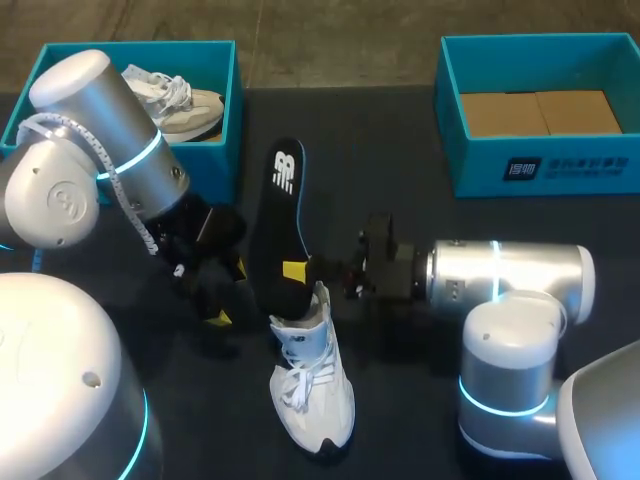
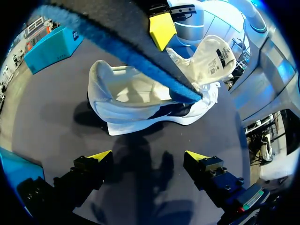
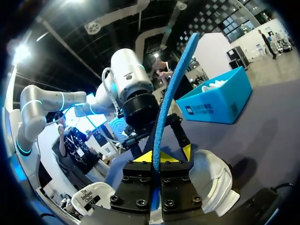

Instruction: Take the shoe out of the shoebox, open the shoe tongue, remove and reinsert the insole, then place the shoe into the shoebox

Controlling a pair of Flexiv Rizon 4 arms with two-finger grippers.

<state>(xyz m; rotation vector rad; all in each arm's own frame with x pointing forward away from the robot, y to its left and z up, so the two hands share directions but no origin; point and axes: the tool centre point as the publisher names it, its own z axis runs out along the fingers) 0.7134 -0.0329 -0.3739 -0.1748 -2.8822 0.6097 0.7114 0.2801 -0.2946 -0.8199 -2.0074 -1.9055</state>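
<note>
While right end effector (image 3: 160,156) clamps insole (image 1: 278,230), boxes: left box (image 1: 140,47) holds grey shoe (image 1: 190,110); right box (image 1: 480,170) holds cardboard (image 1: 540,112).
White shoe (image 1: 312,385): on tabletop (image 1: 400,150) between arms, insole's lower end at its opening.
Left end effector (image 2: 149,157): wide open, empty, beside white shoe.
Writing: logo (image 1: 283,172) on insole; print (image 1: 565,168) on right box.

Dark matte table (image 1: 385,140) under glare

We are looking down on the dark worktop (image 1: 400,170) from high behind the robot. Our left wrist camera is hovering close above the shoe (image 2: 140,93), facing down. Our right one is peering along the insole (image 3: 171,93) toward the left arm (image 3: 131,84). All three views are sharing the shoe and insole.
</note>
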